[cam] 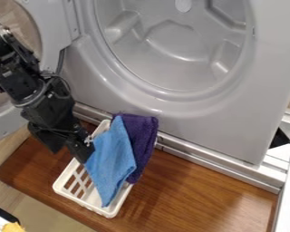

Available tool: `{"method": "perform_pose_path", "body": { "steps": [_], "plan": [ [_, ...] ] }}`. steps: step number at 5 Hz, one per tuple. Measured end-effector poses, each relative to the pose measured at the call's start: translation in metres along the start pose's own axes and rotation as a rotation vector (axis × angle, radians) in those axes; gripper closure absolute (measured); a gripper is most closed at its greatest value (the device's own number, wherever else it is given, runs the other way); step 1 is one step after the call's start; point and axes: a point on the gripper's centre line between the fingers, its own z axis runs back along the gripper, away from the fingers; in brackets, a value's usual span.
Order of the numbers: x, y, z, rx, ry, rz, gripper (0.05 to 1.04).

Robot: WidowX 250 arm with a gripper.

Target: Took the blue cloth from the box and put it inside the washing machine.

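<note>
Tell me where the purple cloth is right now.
In the camera view, the purple cloth lies left of centre, in the white plastic basket, against the right side of the blue cloth.

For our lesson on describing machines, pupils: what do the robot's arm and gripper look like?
The arm is black, built of blocky, jointed segments, with a greyish band round it and a thin dark cable looping alongside. The gripper is black and angular.
</note>
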Motion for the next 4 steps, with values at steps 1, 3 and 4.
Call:
{"method": "perform_pose_path", "body": {
  "steps": [1,3,4],
  "plan": [
    [-0.001,-0.002,-0.003,-0.007,0.012,0.004,0.083],
    [0.026,-0.042,-0.022,-0.016,0.033,-0.102,0.084],
    [0.038,-0.054,-0.030,-0.015,0.038,-0.133,0.084]
  ]
}}
